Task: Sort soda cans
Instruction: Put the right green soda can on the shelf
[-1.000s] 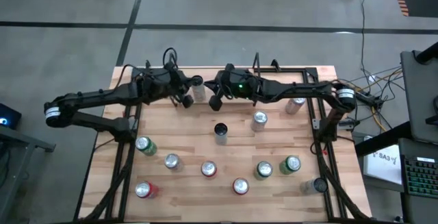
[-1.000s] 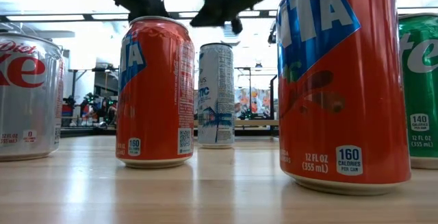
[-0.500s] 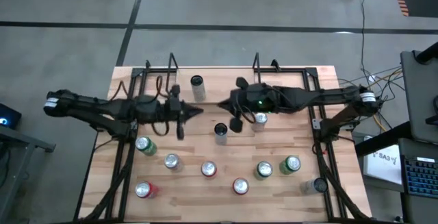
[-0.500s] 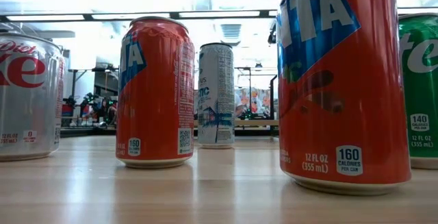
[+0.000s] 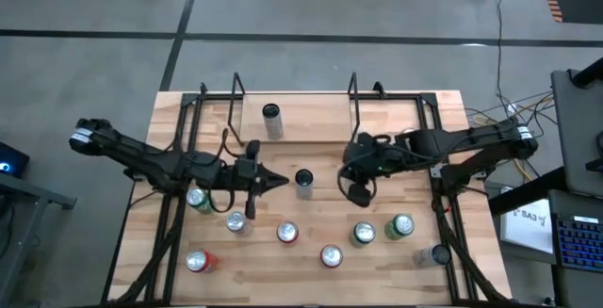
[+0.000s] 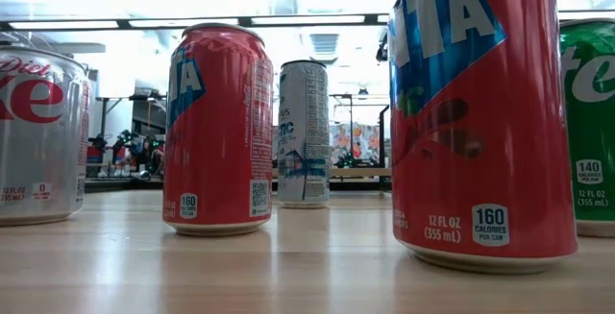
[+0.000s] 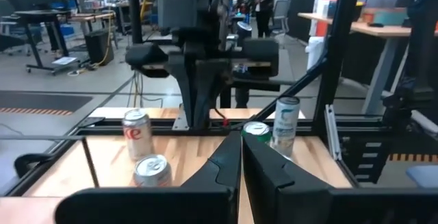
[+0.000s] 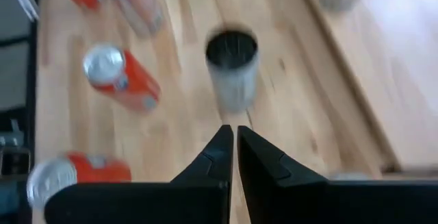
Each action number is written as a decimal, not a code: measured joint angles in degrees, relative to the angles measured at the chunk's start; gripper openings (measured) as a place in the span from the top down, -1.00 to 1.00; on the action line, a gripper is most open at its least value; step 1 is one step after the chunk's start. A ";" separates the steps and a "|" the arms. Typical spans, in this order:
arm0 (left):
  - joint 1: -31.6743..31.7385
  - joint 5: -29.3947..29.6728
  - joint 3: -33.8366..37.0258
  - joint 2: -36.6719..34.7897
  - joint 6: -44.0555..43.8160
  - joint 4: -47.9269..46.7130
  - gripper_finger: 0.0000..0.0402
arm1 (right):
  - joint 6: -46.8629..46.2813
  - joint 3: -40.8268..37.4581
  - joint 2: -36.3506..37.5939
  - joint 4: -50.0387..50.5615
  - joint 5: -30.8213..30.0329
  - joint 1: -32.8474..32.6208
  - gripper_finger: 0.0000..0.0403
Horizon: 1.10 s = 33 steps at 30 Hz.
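Observation:
Several soda cans stand upright on their bases on the wooden table (image 5: 415, 110). A tall silver can (image 5: 271, 120) is at the far middle and a dark-topped can (image 5: 303, 182) at the centre. Green (image 5: 198, 198), silver (image 5: 236, 221) and red (image 5: 287, 233) cans stand toward the near edge. My left gripper (image 5: 281, 181) is shut and level, just left of the dark-topped can. My right gripper (image 5: 345, 169) is shut and slants down toward that can (image 8: 233, 66) from its right. Neither touches a can.
More cans line the near side: red (image 5: 331, 255), green (image 5: 363, 235), green (image 5: 400, 225), silver (image 5: 435, 254) and red (image 5: 198, 261). Black frame rails (image 5: 179, 157) run along both table sides. The low view shows red cans (image 6: 480, 122) close up.
Both grippers have swung from the table's far part toward its middle, staying shut. The left one has left the tall silver can, which still stands in place, and now points right at the dark-topped can. The right one has drawn back rightward and tipped downward.

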<state>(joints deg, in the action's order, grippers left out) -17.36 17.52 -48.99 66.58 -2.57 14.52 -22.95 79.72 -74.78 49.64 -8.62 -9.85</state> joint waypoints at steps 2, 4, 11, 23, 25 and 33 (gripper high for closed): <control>0.01 -0.02 0.00 1.00 0.00 0.73 1.00 | -2.28 0.00 0.05 3.48 0.02 -0.44 0.94; 0.02 0.00 0.01 2.01 -0.09 1.80 1.00 | -5.13 0.00 0.10 8.05 0.08 -0.71 0.94; 0.02 -0.02 0.02 4.33 -0.11 4.66 1.00 | -14.82 0.02 0.11 25.18 0.11 -0.76 0.94; -0.02 -0.04 -0.04 4.88 -0.13 5.91 1.00 | -27.17 0.00 0.15 35.30 14.82 -4.24 0.94; -0.09 -0.04 -0.04 4.88 -0.13 6.06 1.00 | -28.03 0.00 0.15 35.29 15.00 -5.87 0.94; -0.18 -0.07 -0.04 4.86 -1.92 6.08 1.00 | -30.02 0.00 0.11 34.97 14.67 -14.01 0.94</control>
<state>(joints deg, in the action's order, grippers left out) -17.54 17.45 -49.04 71.44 -4.49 20.60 -52.96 79.72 -74.67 84.62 6.05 -23.85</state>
